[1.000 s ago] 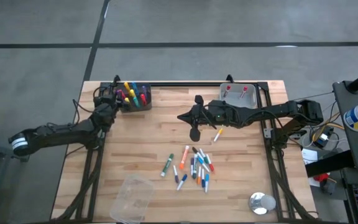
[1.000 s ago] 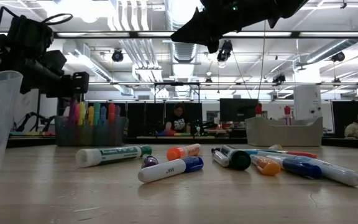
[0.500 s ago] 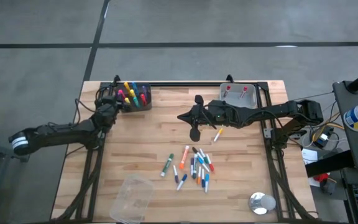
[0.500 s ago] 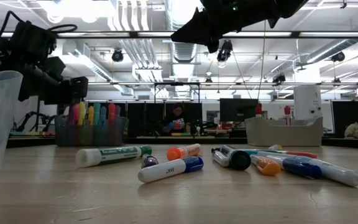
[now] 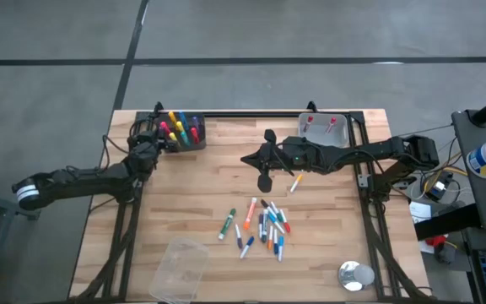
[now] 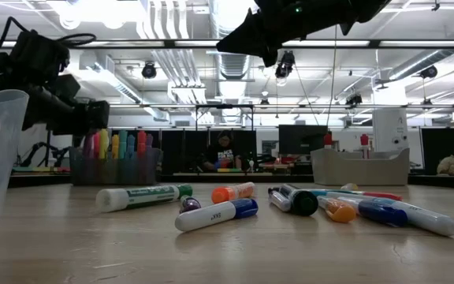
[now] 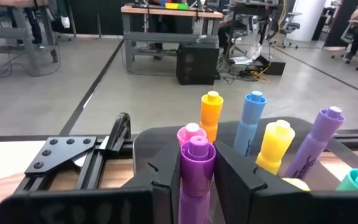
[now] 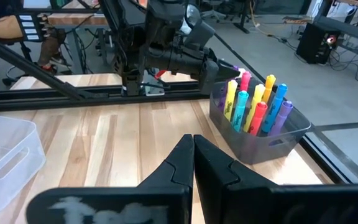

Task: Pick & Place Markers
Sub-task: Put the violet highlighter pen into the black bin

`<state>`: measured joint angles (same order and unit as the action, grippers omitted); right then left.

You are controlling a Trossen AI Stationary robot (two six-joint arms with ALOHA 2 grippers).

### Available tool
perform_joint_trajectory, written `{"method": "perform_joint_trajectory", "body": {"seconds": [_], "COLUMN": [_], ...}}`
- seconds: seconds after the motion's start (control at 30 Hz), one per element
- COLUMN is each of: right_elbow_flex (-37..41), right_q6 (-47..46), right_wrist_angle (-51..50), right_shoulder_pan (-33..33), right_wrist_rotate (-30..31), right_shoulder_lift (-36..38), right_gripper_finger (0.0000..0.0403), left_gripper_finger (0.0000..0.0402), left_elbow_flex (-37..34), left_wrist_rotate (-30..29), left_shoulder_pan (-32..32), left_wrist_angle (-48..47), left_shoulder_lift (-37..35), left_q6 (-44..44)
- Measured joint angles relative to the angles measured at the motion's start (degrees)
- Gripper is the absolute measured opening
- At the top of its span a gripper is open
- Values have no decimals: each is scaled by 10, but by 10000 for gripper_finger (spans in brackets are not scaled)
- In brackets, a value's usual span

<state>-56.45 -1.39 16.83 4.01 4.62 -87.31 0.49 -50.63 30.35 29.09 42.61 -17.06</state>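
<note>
Markers, short capped pens in mixed colours, lie in a loose heap (image 5: 262, 226) on the pale wooden table (image 5: 201, 181), seen from above. More stand upright in a dark grey open bin (image 5: 181, 132) at the far left corner, and the left pincer (image 5: 148, 135) hangs just beside that bin. The right pincer (image 5: 265, 158) hovers over the table's middle, past the heap, with one pale marker (image 5: 295, 182) lying near it.

From table height, a white-barrelled blue-capped marker (image 6: 143, 196) lies nearest, and the bin (image 6: 115, 166) shows beyond it.

The left wrist view shows the left pincer (image 7: 197, 171) gripping a purple marker (image 7: 197, 171) upright, with the bin's standing pens just ahead.

The right wrist view shows the right pincer (image 8: 193, 152) closed on nothing.

To place this well, I'd say keep the marker vertical, bring it over a free gap among the pens, and release only once its base is inside the rim.
</note>
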Motion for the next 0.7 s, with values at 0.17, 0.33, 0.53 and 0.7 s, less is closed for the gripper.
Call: {"method": "perform_joint_trajectory", "body": {"seconds": [0.17, 0.33, 0.53, 0.7], "right_elbow_flex": [0, 0, 0, 0], "right_q6": [-1, -1, -4, -5], "right_wrist_angle": [1, 1, 1, 1], "right_shoulder_pan": [0, 0, 0, 0], "right_wrist_rotate": [0, 0, 0, 0], "right_shoulder_lift": [0, 0, 0, 0], "right_gripper_finger": [8, 8, 8, 8], "left_gripper_finger": [76, 76, 76, 76], "left_elbow_flex": [0, 0, -1, -1], "left_wrist_rotate": [4, 8, 17, 18], "left_shoulder_pan": [1, 5, 5, 5], "left_wrist_angle": [7, 6, 8, 8], "left_shoulder_lift": [0, 5, 16, 27], "left_q6": [7, 2, 0, 3]}}
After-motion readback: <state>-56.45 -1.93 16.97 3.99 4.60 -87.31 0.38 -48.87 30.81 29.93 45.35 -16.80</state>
